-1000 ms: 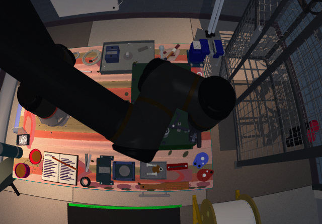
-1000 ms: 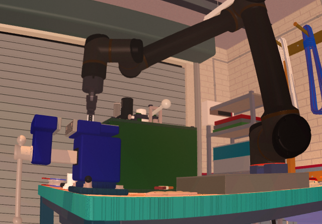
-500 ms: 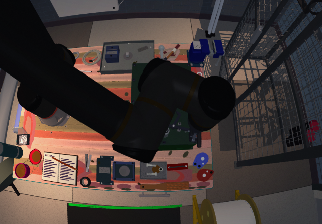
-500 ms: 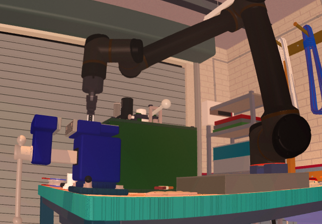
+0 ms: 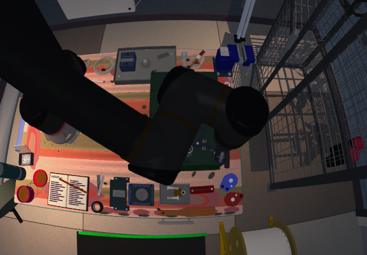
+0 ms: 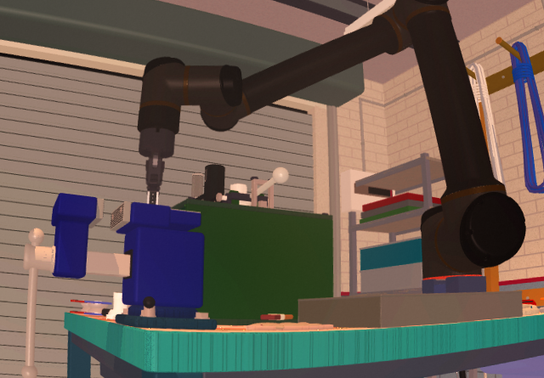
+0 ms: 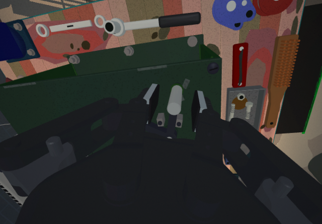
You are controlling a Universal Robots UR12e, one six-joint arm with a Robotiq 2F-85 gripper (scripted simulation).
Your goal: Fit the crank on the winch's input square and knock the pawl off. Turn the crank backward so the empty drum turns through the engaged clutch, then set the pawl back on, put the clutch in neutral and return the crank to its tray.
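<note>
My gripper [image 7: 174,104] [image 6: 152,185] is open and holds nothing. It hangs over the near end of the green winch housing [image 7: 111,89] [image 6: 263,255]. A short white pin-like lever [image 7: 174,100] stands between my fingers on the winch top. The crank [image 7: 145,24], with a light shaft and a black grip, lies on the bench beyond the housing. A ball-ended lever [image 6: 271,180] rises from the far end of the winch top. The arm hides most of the winch from the side camera.
The blue vise [image 6: 132,251] stands close beside the winch, under my wrist as the second side camera sees it. A wire brush [image 7: 282,76], a red plate [image 7: 239,64] and a grey bolt tray [image 7: 244,104] lie by the bench edge. A wire cage [image 5: 311,98] stands to one side.
</note>
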